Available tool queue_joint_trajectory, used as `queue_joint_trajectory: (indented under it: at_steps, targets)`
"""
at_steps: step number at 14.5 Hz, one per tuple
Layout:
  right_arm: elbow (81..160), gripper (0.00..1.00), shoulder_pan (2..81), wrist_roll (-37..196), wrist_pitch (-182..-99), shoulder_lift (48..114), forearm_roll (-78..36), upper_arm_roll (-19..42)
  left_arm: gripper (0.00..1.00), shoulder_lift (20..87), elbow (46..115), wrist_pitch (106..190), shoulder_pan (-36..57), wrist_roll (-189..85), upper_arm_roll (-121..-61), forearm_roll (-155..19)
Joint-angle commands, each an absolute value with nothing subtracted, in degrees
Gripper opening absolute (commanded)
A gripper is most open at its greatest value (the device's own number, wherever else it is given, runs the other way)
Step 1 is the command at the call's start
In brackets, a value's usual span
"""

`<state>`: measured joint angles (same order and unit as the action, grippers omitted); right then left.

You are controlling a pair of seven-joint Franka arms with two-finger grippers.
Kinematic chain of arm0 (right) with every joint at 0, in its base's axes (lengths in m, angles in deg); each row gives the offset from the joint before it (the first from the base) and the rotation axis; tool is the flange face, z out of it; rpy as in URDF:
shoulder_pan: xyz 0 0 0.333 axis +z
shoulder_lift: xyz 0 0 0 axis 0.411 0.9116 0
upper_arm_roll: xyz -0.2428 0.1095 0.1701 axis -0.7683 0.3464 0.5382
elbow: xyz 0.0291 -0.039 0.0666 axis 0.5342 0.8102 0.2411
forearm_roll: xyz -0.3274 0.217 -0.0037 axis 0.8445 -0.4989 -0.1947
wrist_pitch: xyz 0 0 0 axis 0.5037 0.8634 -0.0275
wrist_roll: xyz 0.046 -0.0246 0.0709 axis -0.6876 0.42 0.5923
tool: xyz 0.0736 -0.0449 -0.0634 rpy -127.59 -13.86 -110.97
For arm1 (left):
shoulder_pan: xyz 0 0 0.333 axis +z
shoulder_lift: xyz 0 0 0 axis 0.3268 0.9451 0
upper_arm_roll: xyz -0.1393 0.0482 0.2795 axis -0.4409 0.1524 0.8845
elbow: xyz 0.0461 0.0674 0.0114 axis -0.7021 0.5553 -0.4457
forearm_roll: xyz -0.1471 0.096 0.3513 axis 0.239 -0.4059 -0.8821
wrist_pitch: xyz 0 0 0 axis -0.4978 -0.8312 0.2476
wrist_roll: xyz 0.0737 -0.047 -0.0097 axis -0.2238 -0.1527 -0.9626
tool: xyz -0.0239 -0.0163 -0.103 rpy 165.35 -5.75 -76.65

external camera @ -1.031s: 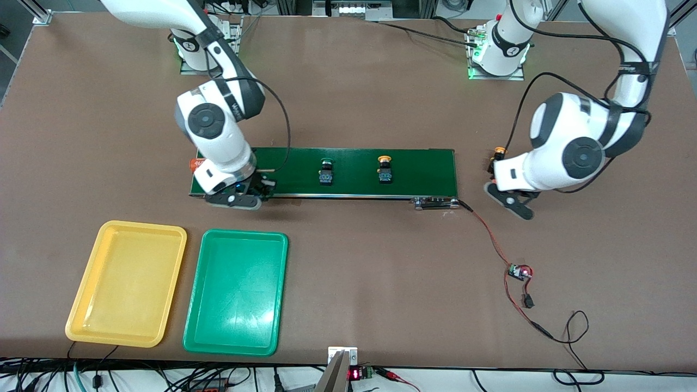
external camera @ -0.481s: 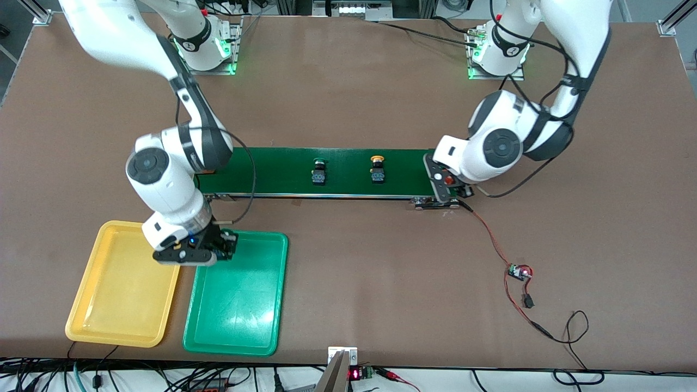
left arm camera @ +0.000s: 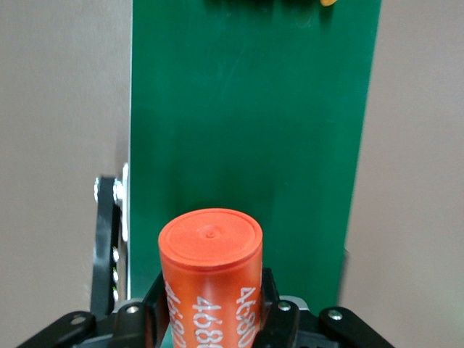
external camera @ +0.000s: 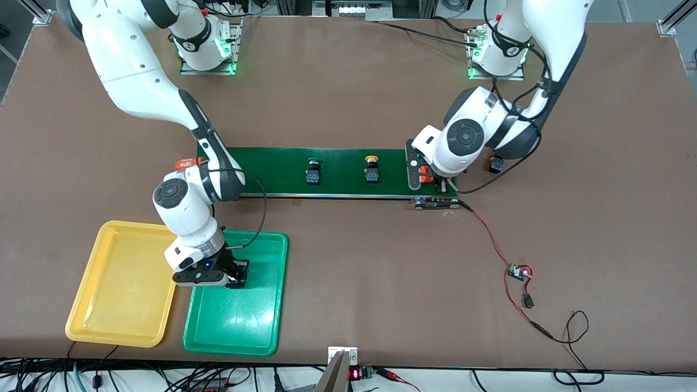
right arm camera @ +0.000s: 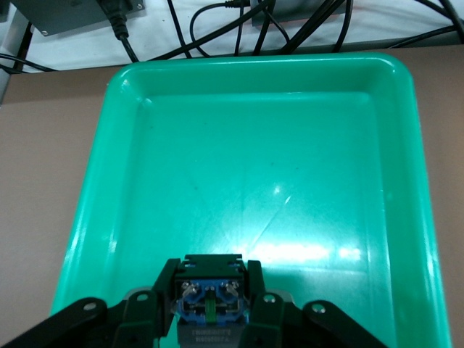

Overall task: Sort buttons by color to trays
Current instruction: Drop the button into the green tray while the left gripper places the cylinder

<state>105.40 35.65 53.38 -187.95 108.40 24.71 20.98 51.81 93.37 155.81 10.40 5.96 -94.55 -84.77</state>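
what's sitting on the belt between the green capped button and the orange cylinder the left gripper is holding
One thing: the yellow-capped button, standing on the conveyor belt between the green-capped button and the orange cylinder in the left gripper. The front view shows it.

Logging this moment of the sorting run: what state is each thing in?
Right tool: shut on a button, over the green tray.
Left tool: shut on an orange cylinder, over the conveyor belt.
Yellow tray: empty.
Green-capped button: on belt.
Yellow-capped button: on belt.
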Motion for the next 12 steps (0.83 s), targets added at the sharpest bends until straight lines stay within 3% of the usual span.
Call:
queue_joint_trajectory:
  at_steps: [1, 2, 7, 12]
  targets:
    - [103.05, 0.88, 35.61, 53.49, -188.49, 109.56, 24.20, 21.11, 0.60, 52.33, 95.51, 159.96, 10.02, 7.35, -94.70, -86.46]
    - [103.31, 1.00, 35.61, 53.05, -188.49, 109.56, 24.19, 21.11, 1.00, 52.24, 95.61, 159.97, 9.93, 7.35, -94.70, -86.46]
    - [105.50, 1.00, 37.01, 53.49, -185.87, 106.15, 23.93, 21.11, 1.00, 47.95, 94.47, 153.58, 10.80, 4.11, -94.79, -85.77]
    - [114.01, 1.00, 39.82, 48.42, -170.15, 93.59, 22.36, 20.67, 1.00, 41.44, 92.45, 141.70, 16.86, -11.42, -94.61, -85.58]
